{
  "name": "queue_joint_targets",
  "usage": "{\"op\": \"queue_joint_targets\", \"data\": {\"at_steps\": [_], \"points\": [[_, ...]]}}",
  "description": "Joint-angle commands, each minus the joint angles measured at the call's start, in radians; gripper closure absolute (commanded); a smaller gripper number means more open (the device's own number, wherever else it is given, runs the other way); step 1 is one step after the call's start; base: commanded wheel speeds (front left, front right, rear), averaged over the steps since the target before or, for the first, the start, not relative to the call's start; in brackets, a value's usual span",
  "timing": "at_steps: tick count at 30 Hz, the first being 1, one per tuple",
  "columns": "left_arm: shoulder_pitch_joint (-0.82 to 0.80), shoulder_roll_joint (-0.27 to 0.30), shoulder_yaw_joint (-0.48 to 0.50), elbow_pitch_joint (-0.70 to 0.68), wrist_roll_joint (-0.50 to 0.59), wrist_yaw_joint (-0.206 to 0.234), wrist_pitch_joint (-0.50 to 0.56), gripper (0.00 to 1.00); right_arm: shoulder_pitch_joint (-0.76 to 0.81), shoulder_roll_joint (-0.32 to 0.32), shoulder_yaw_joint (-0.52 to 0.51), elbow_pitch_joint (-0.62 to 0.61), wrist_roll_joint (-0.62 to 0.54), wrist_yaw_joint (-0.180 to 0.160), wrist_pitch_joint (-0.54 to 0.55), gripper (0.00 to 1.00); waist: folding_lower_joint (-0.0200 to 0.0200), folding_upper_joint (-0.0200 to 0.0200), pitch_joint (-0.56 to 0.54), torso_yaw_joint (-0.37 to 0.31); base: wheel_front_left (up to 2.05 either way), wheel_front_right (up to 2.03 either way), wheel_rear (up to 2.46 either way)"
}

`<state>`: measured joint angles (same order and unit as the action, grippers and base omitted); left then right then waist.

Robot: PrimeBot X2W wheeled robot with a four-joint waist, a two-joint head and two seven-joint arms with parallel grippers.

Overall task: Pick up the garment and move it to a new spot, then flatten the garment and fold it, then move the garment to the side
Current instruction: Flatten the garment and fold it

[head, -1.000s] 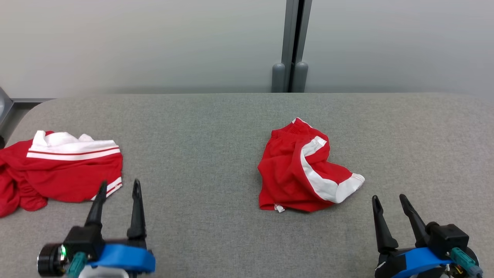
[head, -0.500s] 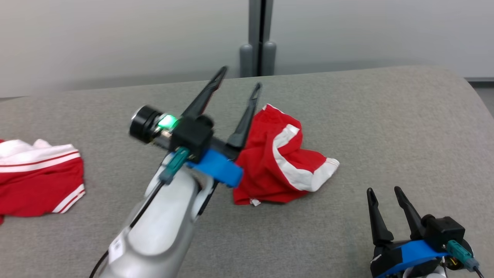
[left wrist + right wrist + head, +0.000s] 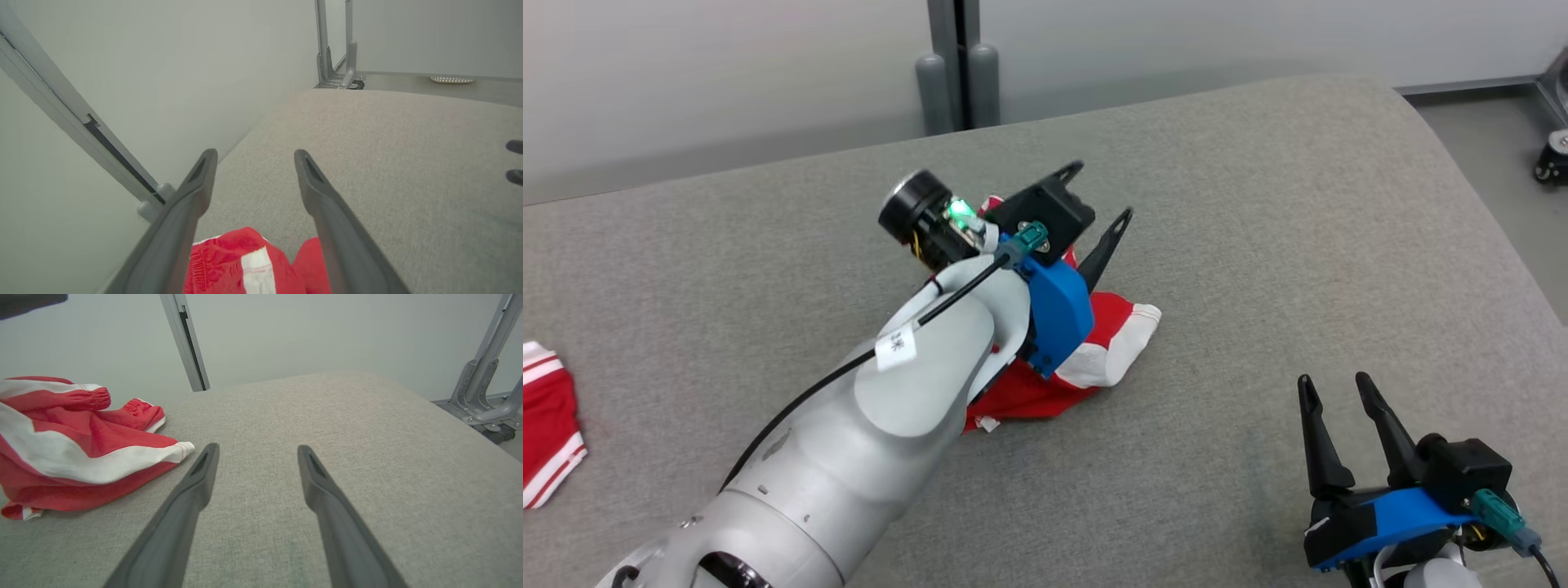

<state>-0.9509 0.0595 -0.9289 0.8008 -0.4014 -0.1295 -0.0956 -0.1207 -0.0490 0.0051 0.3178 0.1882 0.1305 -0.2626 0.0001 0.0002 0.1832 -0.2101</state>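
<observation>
– Grey fuzzy table top (image 3: pixel 1258 204) runs back to a pale wall. What is the left claw (image 3: pixel 1103 189) doing over it?
– Its two long dark fingers are spread wide, and nothing is between them. It hangs just above the crumpled red shorts with the white stripe (image 3: pixel 1115 331). Its tips poke out past them, over bare grey cloth.
– Does it touch the shorts?
– No, it hangs clear of them. The blue wrist piece and the pale round arm (image 3: pixel 915 384) hide a big part of them.
– Where do the shorts lie?
– In a small heap near the middle of the table top.
– And the right claw (image 3: pixel 1333 379)?
– It is wide too and holds nothing. It sits low at the near right, well apart from the shorts, and its fingers point at the wall.
– What else is around?
– Another red and white piece of clothing (image 3: pixel 547 416) peeks in at the left edge. A grey post (image 3: pixel 956 73) stands behind the table.
</observation>
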Motion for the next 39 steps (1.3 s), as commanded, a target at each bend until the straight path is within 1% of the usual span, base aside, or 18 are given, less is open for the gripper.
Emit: {"op": "queue_joint_targets", "data": {"at_steps": [1,6,11,13,14,15,16,17,19,21,27,30,31,33,34,36,37,39], "points": [[-0.011,0.003,-0.027,0.027,-0.039,0.000,0.026,0.00,-0.014,-0.002,0.000,-0.003,0.011,0.001,-0.003,0.00,-0.0001,-0.0002,0.005,-0.010,0.00,0.00,0.00],[-0.021,0.021,-0.145,0.108,-0.137,0.000,0.131,0.00,-0.018,-0.003,-0.011,-0.006,0.012,0.001,-0.003,0.00,-0.0001,-0.0002,0.023,-0.019,0.00,0.00,0.00],[-0.013,0.026,-0.236,0.155,-0.229,0.000,0.229,0.00,-0.022,-0.003,-0.015,-0.007,0.012,0.001,-0.003,0.00,-0.0001,-0.0002,0.032,-0.013,0.00,0.00,0.00],[-0.024,0.030,-0.262,0.160,-0.253,0.000,0.232,0.00,-0.028,-0.003,-0.013,-0.008,0.011,0.001,-0.003,0.00,-0.0001,-0.0002,0.034,-0.009,0.00,0.00,0.00],[-0.023,0.031,-0.274,0.164,-0.265,0.000,0.236,0.13,-0.030,-0.003,-0.013,-0.008,0.011,0.001,-0.003,0.00,-0.0001,-0.0002,0.034,-0.007,0.00,0.00,0.00],[-0.024,0.031,-0.283,0.166,-0.274,0.000,0.235,0.48,-0.031,-0.003,-0.012,-0.007,0.011,0.001,-0.003,0.00,-0.0001,-0.0002,0.033,-0.005,0.00,0.00,0.00],[-0.030,0.032,-0.291,0.172,-0.278,0.000,0.224,0.68,-0.032,-0.003,-0.010,-0.007,0.011,0.001,-0.003,0.00,-0.0001,-0.0002,0.032,-0.003,0.00,0.00,0.00],[-0.029,0.032,-0.300,0.177,-0.285,0.000,0.220,1.00,-0.031,-0.003,-0.008,-0.007,0.011,0.001,-0.003,0.00,-0.0001,-0.0002,0.029,-0.001,0.00,0.00,0.00],[-0.033,0.032,-0.305,0.184,-0.292,0.000,0.188,1.00,-0.029,-0.003,-0.008,-0.006,0.011,0.001,-0.003,0.00,-0.0001,-0.0002,0.023,0.001,0.00,0.00,0.00],[-0.042,0.030,-0.290,0.197,-0.308,0.000,0.129,1.00,-0.020,-0.003,-0.012,-0.006,0.010,0.001,-0.003,0.00,-0.0001,-0.0002,0.013,0.008,0.00,0.00,0.00],[-0.032,0.016,-0.241,0.247,-0.338,0.015,-0.035,1.00,0.010,-0.003,-0.025,-0.012,0.003,0.001,-0.004,0.00,-0.0001,-0.0002,-0.017,0.057,0.00,0.00,0.00],[-0.015,0.017,-0.194,0.251,-0.366,0.047,-0.119,1.00,0.022,-0.003,-0.030,-0.013,0.000,0.001,-0.003,0.00,-0.0001,-0.0002,-0.029,0.089,0.00,0.00,0.00],[-0.009,0.024,-0.176,0.245,-0.372,0.065,-0.141,1.00,0.027,-0.003,-0.029,-0.015,0.000,0.001,-0.003,0.00,-0.0001,-0.0002,-0.033,0.099,0.00,0.00,0.00],[0.022,0.035,-0.138,0.226,-0.392,0.093,-0.162,1.00,0.031,-0.003,-0.034,-0.017,-0.003,0.001,-0.003,0.00,-0.0001,-0.0002,-0.041,0.125,0.00,0.00,0.00],[0.038,0.048,-0.114,0.209,-0.395,0.114,-0.167,1.00,0.035,-0.003,-0.036,-0.016,-0.005,0.001,-0.003,0.00,-0.0001,-0.0002,-0.044,0.138,0.00,0.00,0.00],[0.081,0.077,-0.036,0.135,-0.407,0.156,-0.170,1.00,0.040,-0.003,-0.037,-0.017,-0.003,0.001,-0.004,0.00,-0.0001,-0.0002,-0.050,0.158,0.00,0.00,0.00],[0.112,0.100,0.007,0.083,-0.391,0.183,-0.171,1.00,0.042,-0.003,-0.038,-0.018,-0.003,0.001,-0.003,0.00,-0.0001,-0.0002,-0.051,0.169,0.00,0.00,0.00],[0.221,0.137,0.077,-0.014,-0.372,0.224,-0.169,1.00,0.046,-0.003,-0.035,-0.019,-0.003,0.001,-0.003,0.00,-0.0001,-0.0002,-0.054,0.189,0.00,0.00,0.00]]}}
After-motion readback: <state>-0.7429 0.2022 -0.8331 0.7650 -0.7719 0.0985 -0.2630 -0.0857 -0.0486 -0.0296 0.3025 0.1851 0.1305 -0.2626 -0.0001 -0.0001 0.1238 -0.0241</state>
